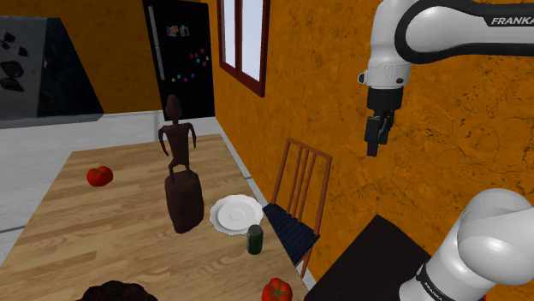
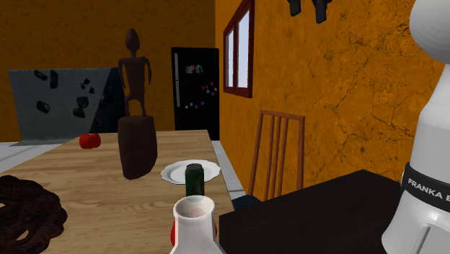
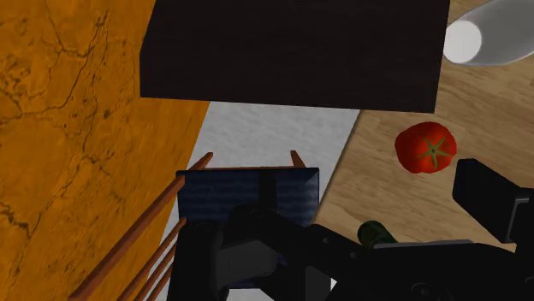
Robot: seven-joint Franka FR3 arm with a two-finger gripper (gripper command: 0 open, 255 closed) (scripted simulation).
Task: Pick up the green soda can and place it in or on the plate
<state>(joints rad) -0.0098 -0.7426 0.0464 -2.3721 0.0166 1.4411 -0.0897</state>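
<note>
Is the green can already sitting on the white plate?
No, the can stands on the table beside the plate, not on it.

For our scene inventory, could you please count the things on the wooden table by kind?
Tomatoes: 2
Green soda can: 1
White plate: 1
Dark figure statue: 1
Dark woven ring: 1
White vase: 1
Total: 7
</note>
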